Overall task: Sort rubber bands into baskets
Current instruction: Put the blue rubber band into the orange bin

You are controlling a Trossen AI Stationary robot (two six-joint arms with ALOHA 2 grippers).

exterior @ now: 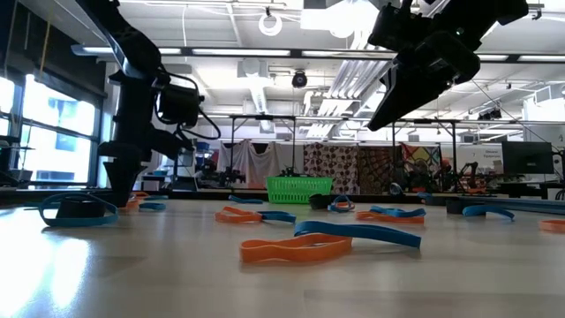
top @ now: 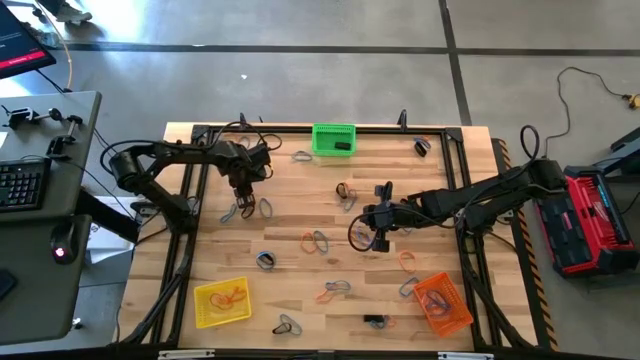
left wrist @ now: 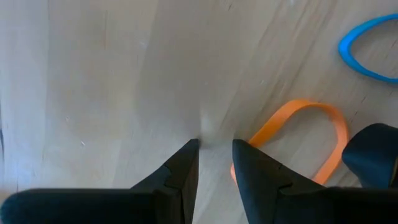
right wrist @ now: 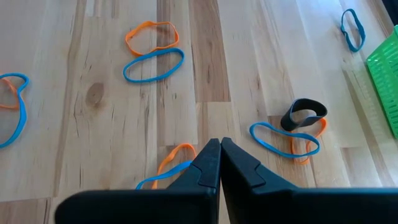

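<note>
Many rubber bands lie loose on the wooden table, orange, blue and black. The green basket [top: 333, 138] stands at the far edge, the yellow basket [top: 221, 301] at the near left, the orange basket [top: 443, 303] at the near right. My left gripper [left wrist: 216, 146] points straight down at the table's left part [top: 243, 200], open a little, with bare wood between its fingertips. An orange band [left wrist: 311, 134] lies flat beside one finger and a blue band [left wrist: 367, 46] farther off. My right gripper [right wrist: 219, 144] hangs shut above the table's middle [top: 379, 240], holding nothing. My left gripper comes from above, pointing down, with one fingertip [left wrist: 249, 162] right at the end of the orange band [left wrist: 258, 138], which lies flat on the wood. Whether that finger touches the band I cannot tell. Nothing is between the fingers.
Under my right gripper lie a black band [right wrist: 303, 113], a blue one [right wrist: 284, 138] and an orange-and-blue pair [right wrist: 153, 65]. Black cables run along the table's frame [top: 200, 135]. A desk with a keyboard [top: 25, 185] stands left of the table, a red case [top: 590, 220] right.
</note>
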